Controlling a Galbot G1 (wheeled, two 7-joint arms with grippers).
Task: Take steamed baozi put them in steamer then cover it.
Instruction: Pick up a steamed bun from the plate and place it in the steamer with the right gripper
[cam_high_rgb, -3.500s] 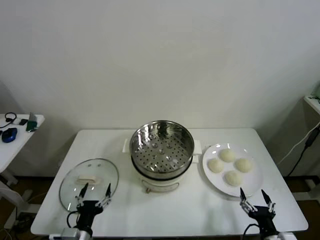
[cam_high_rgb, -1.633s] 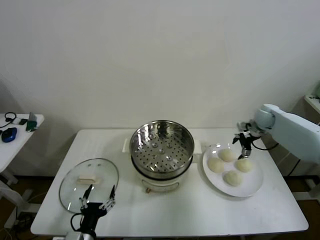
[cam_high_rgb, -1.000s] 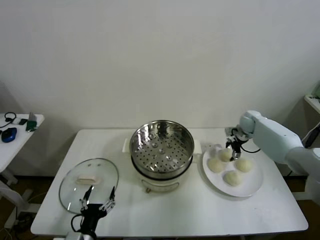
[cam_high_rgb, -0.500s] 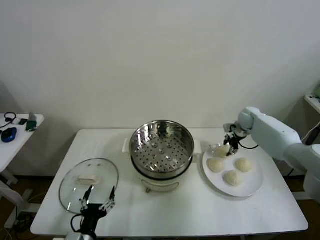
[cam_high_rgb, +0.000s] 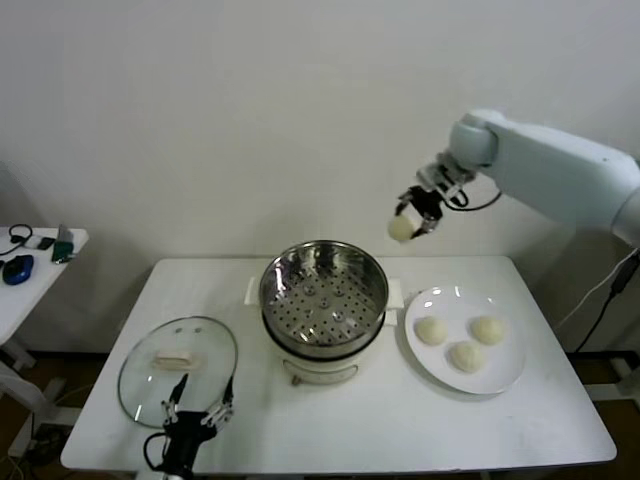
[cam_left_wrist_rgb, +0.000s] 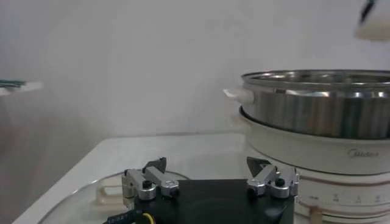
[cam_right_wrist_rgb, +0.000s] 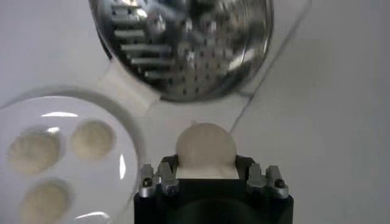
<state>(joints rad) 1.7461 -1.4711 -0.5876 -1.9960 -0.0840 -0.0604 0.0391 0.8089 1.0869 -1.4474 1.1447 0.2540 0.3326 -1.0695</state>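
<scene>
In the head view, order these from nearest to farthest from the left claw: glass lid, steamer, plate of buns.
1. Glass lid: just beyond the left claw, at the table's left front.
2. Steamer: table centre.
3. Plate with three buns: far right side.

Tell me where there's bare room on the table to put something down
Bare tabletop runs along the near edge, between the glass lid and the white plate, in front of the steamer. A smaller patch lies behind the lid at the far left corner. It is crowded around the steamer and plate, which nearly touch, and the left gripper sits by the lid.
</scene>
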